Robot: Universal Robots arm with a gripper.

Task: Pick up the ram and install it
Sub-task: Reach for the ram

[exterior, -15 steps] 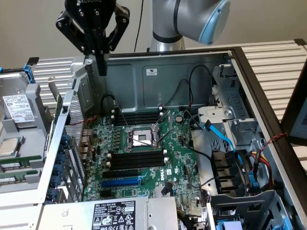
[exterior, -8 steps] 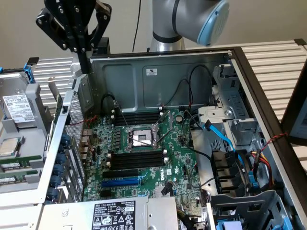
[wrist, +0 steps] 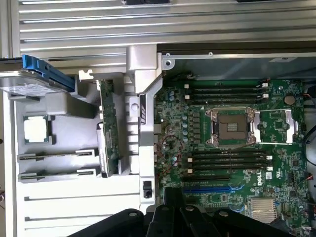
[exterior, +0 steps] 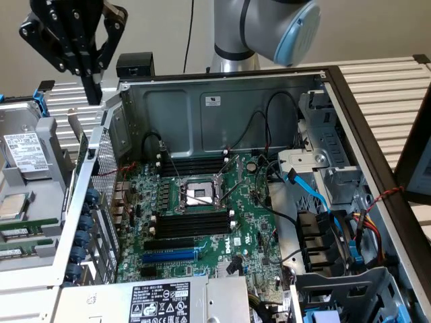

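Slatted metal surface [exterior: 377, 75] under an open computer case [exterior: 188, 114]. My tool [exterior: 91, 93] hangs shut and empty above the grey tray's [wrist: 74, 197] case-side edge. There the ram [wrist: 109, 123] stands on edge, presumably so its faces can be pinched.

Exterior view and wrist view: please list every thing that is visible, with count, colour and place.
computer case: one, grey, open, centre.
motherboard: one, green, inside the case.
memory slots: two black banks, flanking the processor socket.
expansion slot: one, blue, beside one bank.
ram sticks: two, green, in the grey tray, exterior view's left.
hard drive: one, silver, on the same tray.
arm: one, grey, behind the case.
end effector: one, black, shut, empty, high at exterior view's left.
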